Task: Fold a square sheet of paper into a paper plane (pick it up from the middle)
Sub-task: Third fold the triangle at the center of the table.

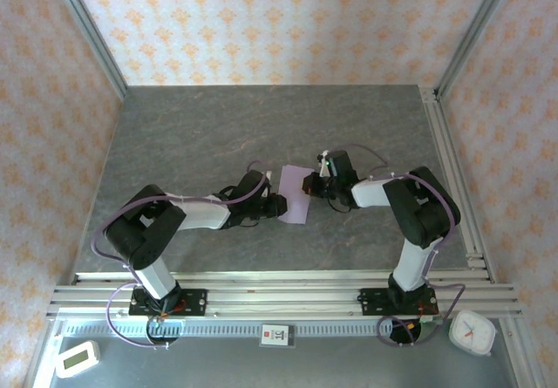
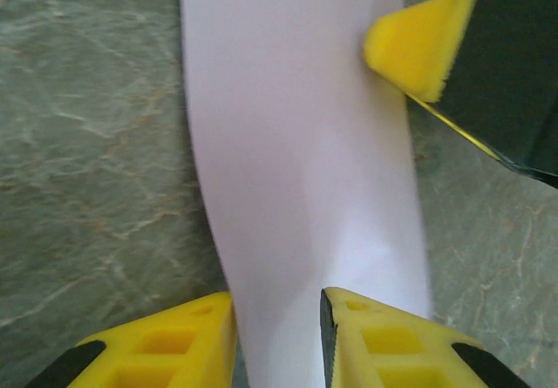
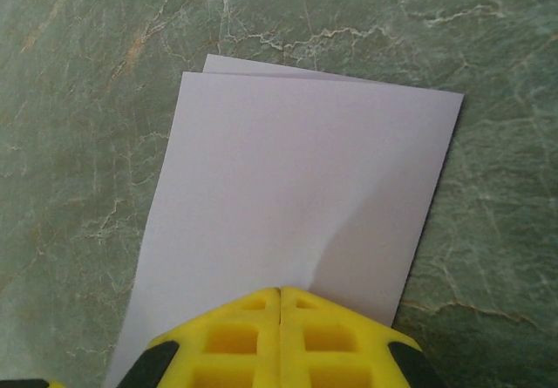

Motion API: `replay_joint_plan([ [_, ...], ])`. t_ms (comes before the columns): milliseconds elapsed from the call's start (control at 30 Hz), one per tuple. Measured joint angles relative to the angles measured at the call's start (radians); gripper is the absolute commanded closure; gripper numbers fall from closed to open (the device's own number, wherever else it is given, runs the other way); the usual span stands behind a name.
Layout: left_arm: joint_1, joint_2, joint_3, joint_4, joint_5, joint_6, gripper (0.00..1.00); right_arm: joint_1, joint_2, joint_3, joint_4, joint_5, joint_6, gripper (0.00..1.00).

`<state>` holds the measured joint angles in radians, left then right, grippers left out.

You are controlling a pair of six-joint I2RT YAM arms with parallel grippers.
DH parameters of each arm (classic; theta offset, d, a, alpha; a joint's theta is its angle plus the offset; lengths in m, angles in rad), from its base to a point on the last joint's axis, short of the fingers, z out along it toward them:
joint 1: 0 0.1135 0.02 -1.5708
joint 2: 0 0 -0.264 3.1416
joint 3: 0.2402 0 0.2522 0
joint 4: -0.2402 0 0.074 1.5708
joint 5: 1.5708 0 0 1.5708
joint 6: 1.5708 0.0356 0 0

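Past the near rail (image 1: 261, 288), at mid-worktop (image 1: 261, 126), the square sheet of paper (image 1: 295, 198) lies flat with a gripper on each side. It is already folded once into a narrow rectangle; in the right wrist view two layers show, slightly offset, at its far edge. Left gripper (image 1: 276, 203) sits at the sheet's 9 o'clock, jaws spread, with the lilac strip running between them. Right gripper (image 1: 314, 186) sits at about 2 o'clock, jaws pressed together on the edge, apparently pressing down on it. Handling, judged: very light and limp, creases at a touch, and likely slides readily on the smooth stone-pattern surface. Best hold is a shallow bite on an edge near mid-length, with the other jaws pinning it. Long axis runs roughly 12 to 6 o'clock in the top view, far end leaning slightly toward 1. No nose is formed yet, so it points nowhere in particular.
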<state>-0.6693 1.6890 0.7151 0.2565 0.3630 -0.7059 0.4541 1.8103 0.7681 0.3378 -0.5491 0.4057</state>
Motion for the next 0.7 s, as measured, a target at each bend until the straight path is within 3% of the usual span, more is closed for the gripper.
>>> replay_joint_plan([
  [500,-0.002,-0.034,0.004,0.023,0.019,0.026,0.6,-0.006,0.008,0.0,0.014,-0.021,0.0,1.0],
  [700,0.047,-0.021,0.027,0.024,0.032,0.088,0.57,-0.01,0.011,0.0,0.018,-0.029,0.0,1.0],
])
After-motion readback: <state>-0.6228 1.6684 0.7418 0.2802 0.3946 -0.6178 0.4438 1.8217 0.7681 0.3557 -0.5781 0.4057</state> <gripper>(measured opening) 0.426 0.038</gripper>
